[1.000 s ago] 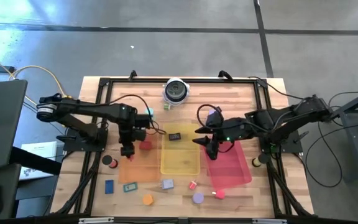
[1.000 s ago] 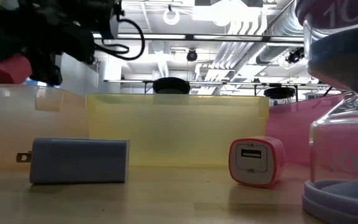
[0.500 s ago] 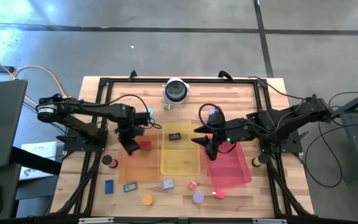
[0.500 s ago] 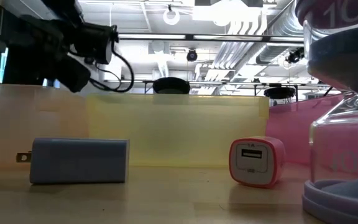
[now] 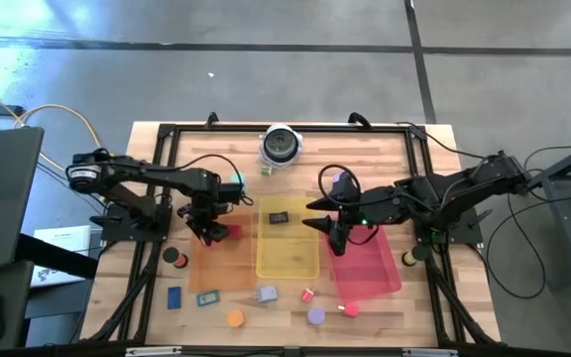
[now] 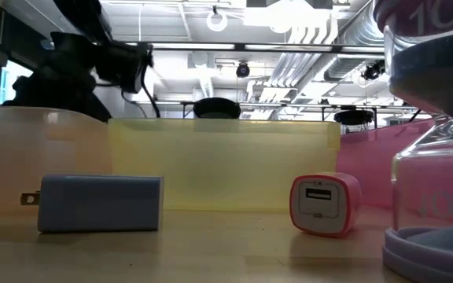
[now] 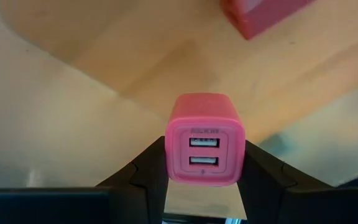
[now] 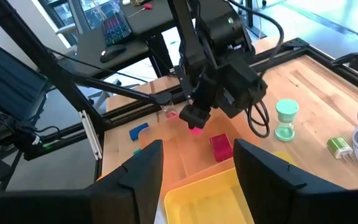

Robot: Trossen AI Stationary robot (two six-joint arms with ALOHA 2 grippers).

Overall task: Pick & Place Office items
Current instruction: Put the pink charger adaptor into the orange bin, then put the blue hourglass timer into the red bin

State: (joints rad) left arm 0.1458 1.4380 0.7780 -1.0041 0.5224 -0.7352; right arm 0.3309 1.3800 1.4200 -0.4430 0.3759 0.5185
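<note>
My left gripper (image 5: pixel 209 230) hangs over the orange tray (image 5: pixel 221 270), shut on a pink USB charger block (image 7: pixel 204 140); the right wrist view shows that block (image 8: pixel 196 128) at its fingertips. A red block (image 5: pixel 231 231) lies in the orange tray just beside it. My right gripper (image 5: pixel 333 232) hovers open over the seam between the yellow tray (image 5: pixel 287 256) and the red tray (image 5: pixel 370 270), nothing between its fingers (image 8: pixel 145 171). A black block (image 5: pixel 279 217) lies in the yellow tray. My left gripper pinches the pink charger block by two opposite side faces (image 7: pixel 174 163) between its two fingers, the face with the two USB ports turned back toward the wrist. The fingers slant downward from the table's far side. The block hangs clear above the orange tray's floor.
Loose pieces lie along the near edge: black disc (image 5: pixel 171 256), blue block (image 5: pixel 174 297), teal block (image 5: pixel 206 297), grey charger (image 5: pixel 267 295), orange disc (image 5: pixel 235 318), pink-and-white charger (image 5: pixel 307 295), purple hourglass (image 5: pixel 315 315). A round silver-and-black object (image 5: pixel 281 145) stands at the far edge.
My left gripper has sunk toward the orange tray and rolled its wrist, still shut on the pink charger block. In the low view the block has dropped out of sight behind the tray wall.
</note>
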